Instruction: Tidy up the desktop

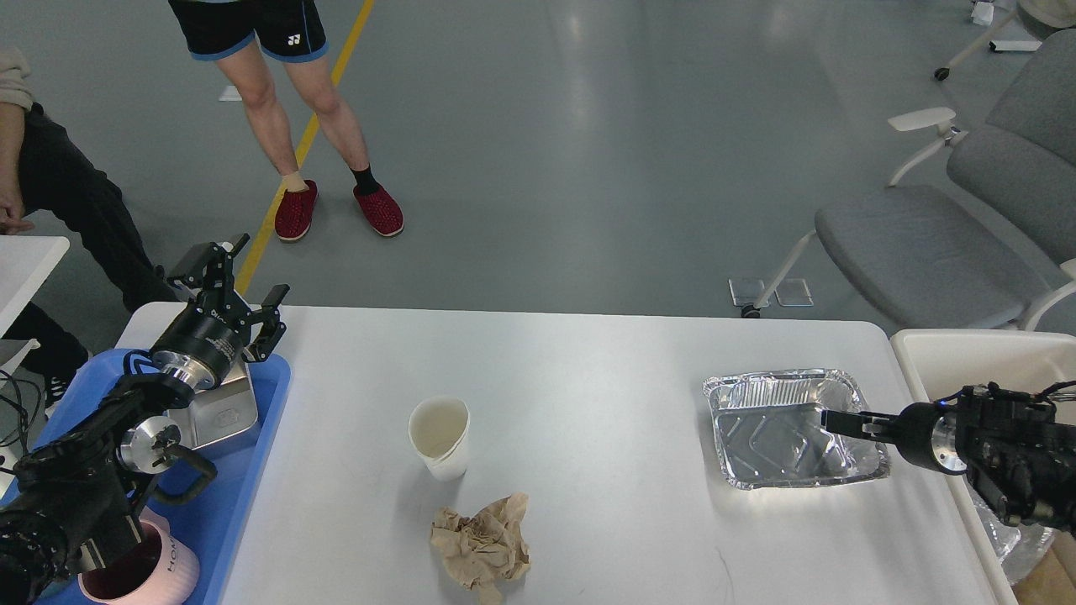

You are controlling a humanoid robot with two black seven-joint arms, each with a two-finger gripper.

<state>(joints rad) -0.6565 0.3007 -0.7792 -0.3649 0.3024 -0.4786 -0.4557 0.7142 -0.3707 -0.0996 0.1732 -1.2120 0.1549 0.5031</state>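
Head view: desktop [588, 378] filling the lower frame, 6 o'clock. Right gripper [832, 422] reaching in from 3 o'clock over the foil tray [794, 428], fingers too dark and end-on to tell spread or closed. Left gripper [239, 294] at 9 o'clock, fingers apart, holding nothing, above the blue tray [252, 470]. Best pinching the foil rim gently (thin, likely to crumple), lifting level toward the bin [967, 357]. Paper cup [440, 437] and crumpled paper [482, 546] not yet cleared
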